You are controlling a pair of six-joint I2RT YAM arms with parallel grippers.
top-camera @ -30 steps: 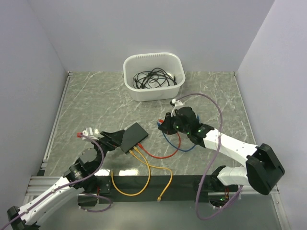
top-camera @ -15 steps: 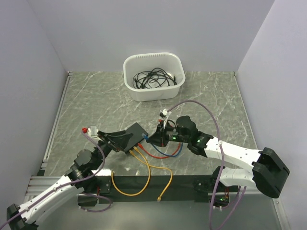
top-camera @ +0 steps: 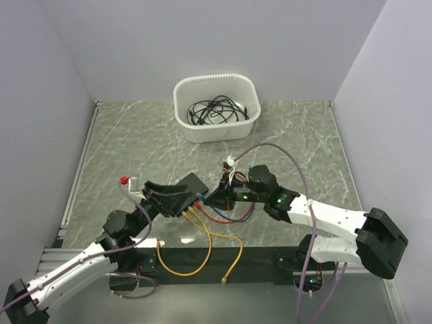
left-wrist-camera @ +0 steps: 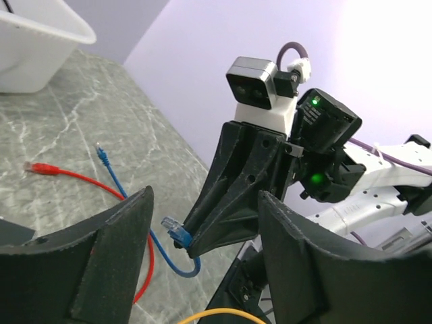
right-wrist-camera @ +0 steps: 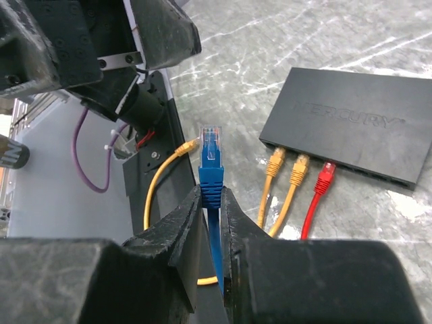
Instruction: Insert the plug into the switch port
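A blue plug is held clamped by its boot between the fingers of the right gripper, clear tip pointed away from the wrist, just beside the black switch but apart from it. The switch port row is seen along the long edge of the switch facing that gripper. Two yellow plugs and one red plug are seated in it, and the blue plug is held short of that edge, beyond the yellow pair on the side away from the red one. The left gripper is placed at the opposite side of the switch, its jaws spread apart with nothing seen between them. Through that gap the right gripper and the blue plug are framed in the left wrist view. The left fingers do not touch the switch. Yellow cables are trailed from the switch toward the arm bases, and a red cable is run out beside them. A white tub of black cords is set well beyond the switch on the marbled table
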